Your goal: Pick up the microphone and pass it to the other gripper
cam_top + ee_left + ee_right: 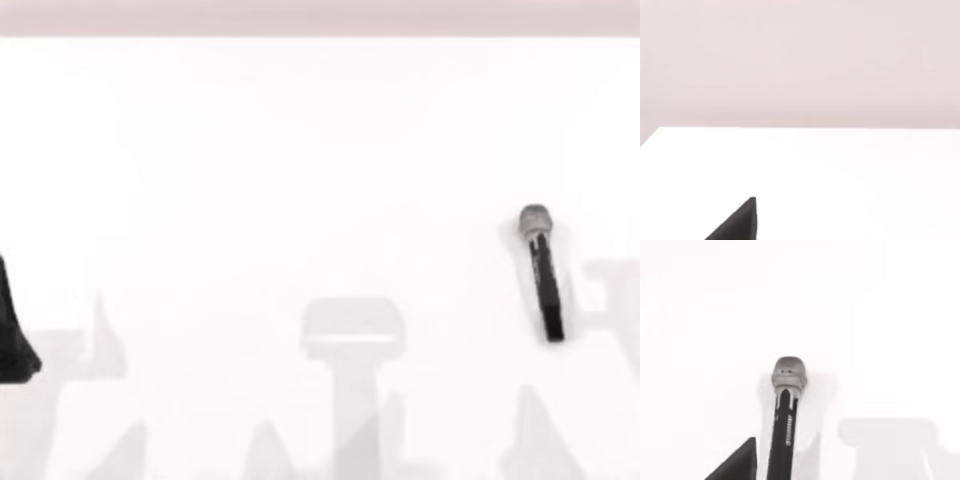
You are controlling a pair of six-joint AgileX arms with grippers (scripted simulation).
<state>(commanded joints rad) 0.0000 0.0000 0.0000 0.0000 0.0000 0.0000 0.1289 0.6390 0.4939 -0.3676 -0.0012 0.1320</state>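
Our right gripper (pixel 735 462) shows only one dark fingertip in its wrist view, just beside the handle of the microphone (pixel 541 272); we cannot tell how wide it stands. The microphone lies flat on the table (pixel 300 150), at its right side, head pointing away. Our left gripper (pixel 14 335) sits parked at the left edge. We judge the pickup not yet made; next we must straddle the slim handle and close.

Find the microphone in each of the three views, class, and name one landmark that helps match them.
Top view: microphone lies on the table's right side, grey head toward the far edge.
Left wrist view: not in it.
Right wrist view: microphone low in the middle, head away from the camera.
Shared landmark: the white table.
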